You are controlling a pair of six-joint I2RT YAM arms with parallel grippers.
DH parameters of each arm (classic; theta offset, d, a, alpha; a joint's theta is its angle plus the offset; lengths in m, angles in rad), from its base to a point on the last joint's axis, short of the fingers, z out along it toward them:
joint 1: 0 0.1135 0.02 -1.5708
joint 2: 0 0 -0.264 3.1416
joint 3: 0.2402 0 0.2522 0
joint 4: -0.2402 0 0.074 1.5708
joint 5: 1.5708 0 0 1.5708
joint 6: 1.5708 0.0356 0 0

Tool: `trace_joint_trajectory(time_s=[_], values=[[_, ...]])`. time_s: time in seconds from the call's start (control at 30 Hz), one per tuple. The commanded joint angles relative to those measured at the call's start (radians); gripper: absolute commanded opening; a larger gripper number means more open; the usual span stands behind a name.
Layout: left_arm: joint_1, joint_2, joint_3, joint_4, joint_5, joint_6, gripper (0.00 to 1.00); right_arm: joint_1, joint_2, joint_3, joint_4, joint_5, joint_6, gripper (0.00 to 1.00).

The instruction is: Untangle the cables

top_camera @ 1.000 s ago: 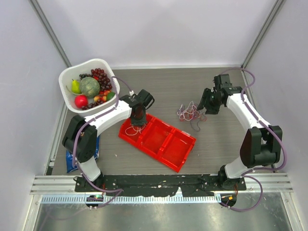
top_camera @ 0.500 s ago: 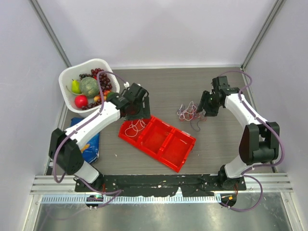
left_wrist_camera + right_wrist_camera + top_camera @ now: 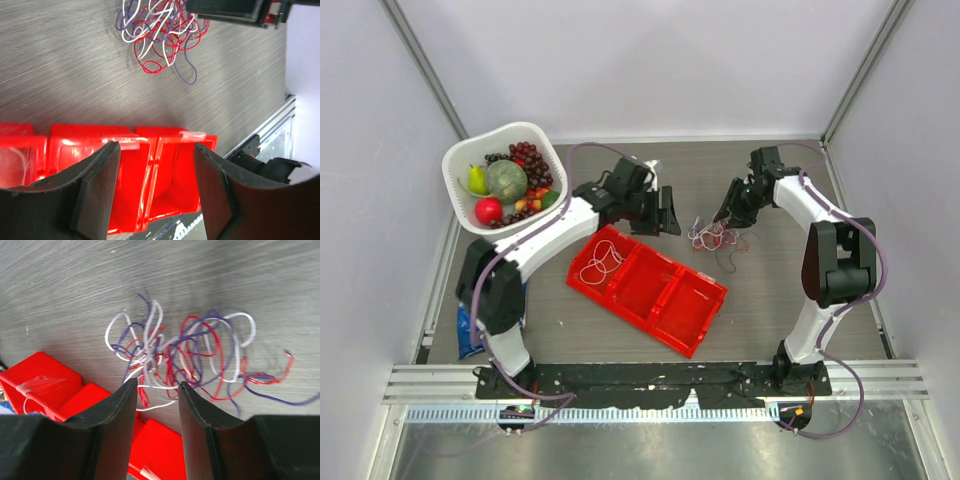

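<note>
Top external view shows a grey-brown wood-grain table (image 3: 770, 290) boxed in by plain white walls with metal posts at the corners and a metal rail along the near edge. A red tray (image 3: 650, 288) with three compartments lies slantwise near the middle. Its far-left compartment holds a loose white cable (image 3: 603, 260). The tangle of cables (image 3: 717, 236) lies on the bare table to the right of the tray's far end, close to it but apart from it. Only this view takes in the white basket (image 3: 495, 131) of fruit at the far left and the blue packet (image 3: 470, 330) at the near left by the left arm's base. It also shows both arms reaching in: the left gripper (image 3: 669, 214) is just left of the tangle, and the right gripper (image 3: 728, 214) is at its far right edge. The left wrist view shows what the overhead one is too small to tell: its fingers are spread wide with nothing between them, above the tray's rim, and the tangle is well beyond their tips. The right wrist view gives the wires' colours best, white, red and purple loops crossing over each other. Here the fingers stand apart just over the tangle's left part. Whether they touch a wire cannot be told. A long stretch of the tray shows to their left and between them.
</note>
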Motion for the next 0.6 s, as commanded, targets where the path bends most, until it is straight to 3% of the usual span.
trace_joint_trajectory(time_s=[0.0,0.13,0.27,0.43,0.57], values=[[-0.026,0.116,0.119,0.000,0.082,0.042,0.63,0.041,-0.010,0.043,0.017,-0.058,0.018,0.43],[-0.054,0.223,0.170,0.055,0.068,-0.050,0.64,0.041,-0.027,-0.003,0.029,-0.041,0.063,0.43],[-0.105,0.338,0.239,0.061,-0.056,-0.085,0.66,0.044,-0.036,-0.039,0.045,-0.078,0.084,0.38],[-0.146,0.415,0.277,0.112,-0.166,-0.129,0.43,0.046,-0.077,-0.065,0.042,-0.053,0.069,0.32],[-0.146,0.470,0.334,0.056,-0.189,-0.159,0.41,0.046,-0.099,-0.092,0.049,-0.065,0.072,0.28]])
